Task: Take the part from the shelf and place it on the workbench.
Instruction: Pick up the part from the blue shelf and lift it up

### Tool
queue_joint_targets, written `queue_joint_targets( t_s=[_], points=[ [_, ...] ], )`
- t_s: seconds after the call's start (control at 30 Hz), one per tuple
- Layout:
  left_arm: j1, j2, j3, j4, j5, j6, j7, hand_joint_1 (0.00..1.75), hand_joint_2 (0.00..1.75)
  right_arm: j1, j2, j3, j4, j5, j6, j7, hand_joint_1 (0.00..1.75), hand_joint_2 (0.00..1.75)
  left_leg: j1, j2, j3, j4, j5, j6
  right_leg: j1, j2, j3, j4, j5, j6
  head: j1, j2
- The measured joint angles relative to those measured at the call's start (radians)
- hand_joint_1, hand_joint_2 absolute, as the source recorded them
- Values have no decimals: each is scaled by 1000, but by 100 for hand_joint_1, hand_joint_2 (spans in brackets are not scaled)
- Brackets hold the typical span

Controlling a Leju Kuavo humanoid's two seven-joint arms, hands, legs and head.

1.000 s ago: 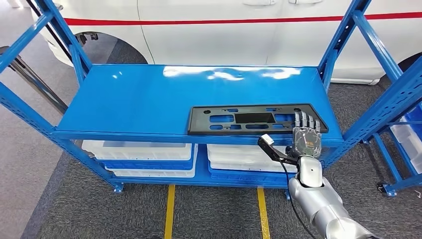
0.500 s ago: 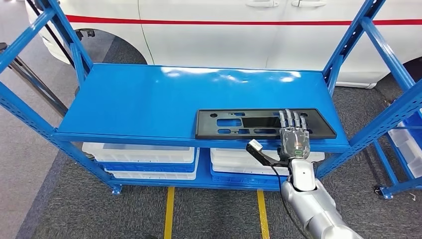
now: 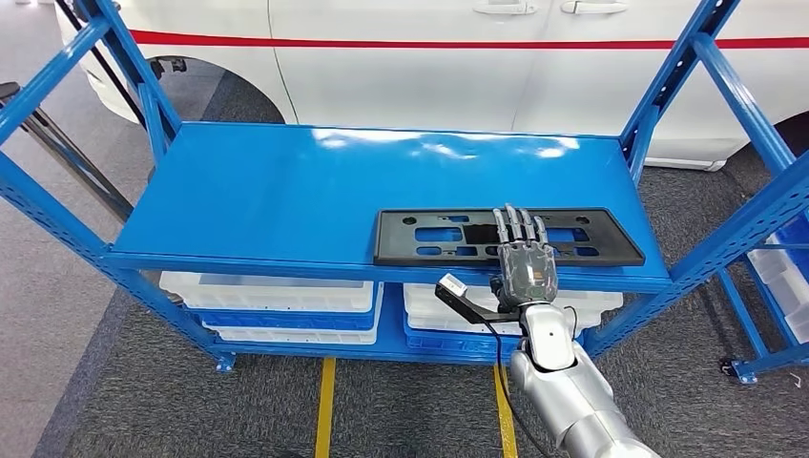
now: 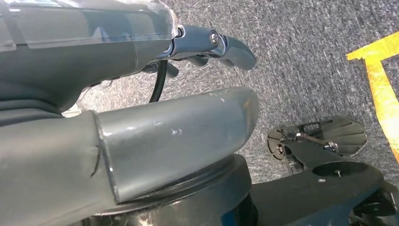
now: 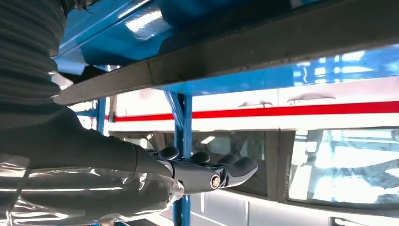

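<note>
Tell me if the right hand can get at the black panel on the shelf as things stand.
Probably yes. The right hand is already at the front edge of the black panel, its fingers stretched over it, and nothing on the shelf blocks it.

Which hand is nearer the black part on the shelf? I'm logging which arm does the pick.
Right. The right hand lies over the black part's front edge, fingers spread in the air above it. The left hand hangs low over the carpet, away from the shelf.
</note>
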Motion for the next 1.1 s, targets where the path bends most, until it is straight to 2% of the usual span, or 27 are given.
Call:
queue_joint_targets(
  t_s=[1.1],
  points=[
    [0, 0, 8, 0, 4, 4, -9, 0, 0, 3, 8, 16, -12, -36, 0, -9, 0, 175, 1, 0, 0, -1, 0, 0, 1, 0, -1, 3, -1, 0, 0, 0]
  ],
)
